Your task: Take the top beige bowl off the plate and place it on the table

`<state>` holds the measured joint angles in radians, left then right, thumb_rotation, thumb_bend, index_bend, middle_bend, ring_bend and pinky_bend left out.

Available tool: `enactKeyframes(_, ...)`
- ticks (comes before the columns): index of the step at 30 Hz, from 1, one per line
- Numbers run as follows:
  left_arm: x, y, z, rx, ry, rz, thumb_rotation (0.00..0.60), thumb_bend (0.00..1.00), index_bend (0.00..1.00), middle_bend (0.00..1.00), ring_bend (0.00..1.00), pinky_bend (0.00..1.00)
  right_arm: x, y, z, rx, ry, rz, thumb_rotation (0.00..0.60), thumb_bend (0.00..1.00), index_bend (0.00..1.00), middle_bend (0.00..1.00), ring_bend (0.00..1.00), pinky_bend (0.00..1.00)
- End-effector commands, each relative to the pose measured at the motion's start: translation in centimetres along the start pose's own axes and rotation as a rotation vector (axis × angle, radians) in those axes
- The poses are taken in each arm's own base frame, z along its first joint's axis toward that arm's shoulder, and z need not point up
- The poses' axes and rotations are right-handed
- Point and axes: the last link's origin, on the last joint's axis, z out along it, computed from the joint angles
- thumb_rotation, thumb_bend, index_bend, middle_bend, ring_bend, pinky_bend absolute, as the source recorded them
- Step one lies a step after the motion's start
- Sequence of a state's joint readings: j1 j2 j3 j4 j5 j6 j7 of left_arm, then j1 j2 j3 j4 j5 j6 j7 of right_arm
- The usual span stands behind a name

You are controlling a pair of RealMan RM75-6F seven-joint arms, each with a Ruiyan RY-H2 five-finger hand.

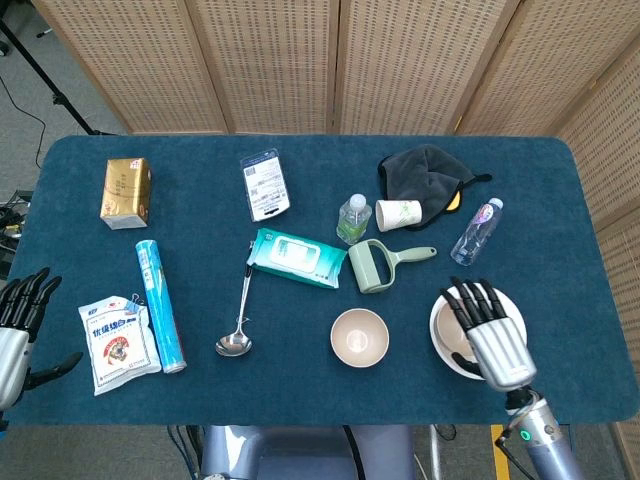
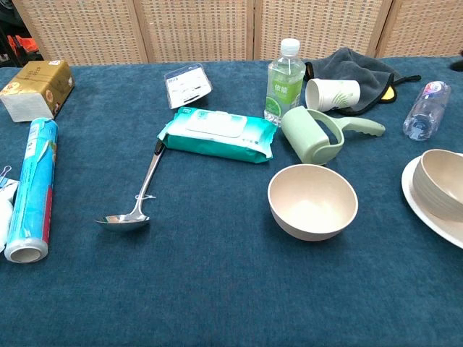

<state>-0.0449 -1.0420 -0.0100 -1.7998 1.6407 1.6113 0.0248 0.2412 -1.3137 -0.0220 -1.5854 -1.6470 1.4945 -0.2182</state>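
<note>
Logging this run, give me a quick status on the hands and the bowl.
Both hands open: right hand over the plate, left hand at the table edge. Beige bowl upright on the table, released. Nothing crowding it.

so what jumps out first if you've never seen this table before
Most striking is the silver right hand at the near right, hovering with fingers apart over the white plate, where another bowl sits. Next is the lone beige bowl standing upright and empty on the blue table, near the middle of the front edge. Behind it to the left lies a teal wipes pack, and to its left a metal ladle.
</note>
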Motion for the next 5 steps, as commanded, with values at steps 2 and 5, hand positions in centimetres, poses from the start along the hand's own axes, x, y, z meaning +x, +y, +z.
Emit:
enactKeyframes(2,0.0,-0.2,-0.1,0.020,-0.007,-0.008,0.600,0.12,0.00,0.00,0.00,0.00,0.2,3.5,-3.2,-0.089,0.023,0.005,0.600,0.00,0.00,0.00,0.00,0.00)
enactKeyframes(5,0.0,-0.5,0.0,0.031,-0.013,-0.010,0.600,0.13,0.00,0.00,0.00,0.00,0.2,4.4,-4.0,-0.130,0.023,0.023,0.600,0.00,0.00,0.00,0.00,0.00)
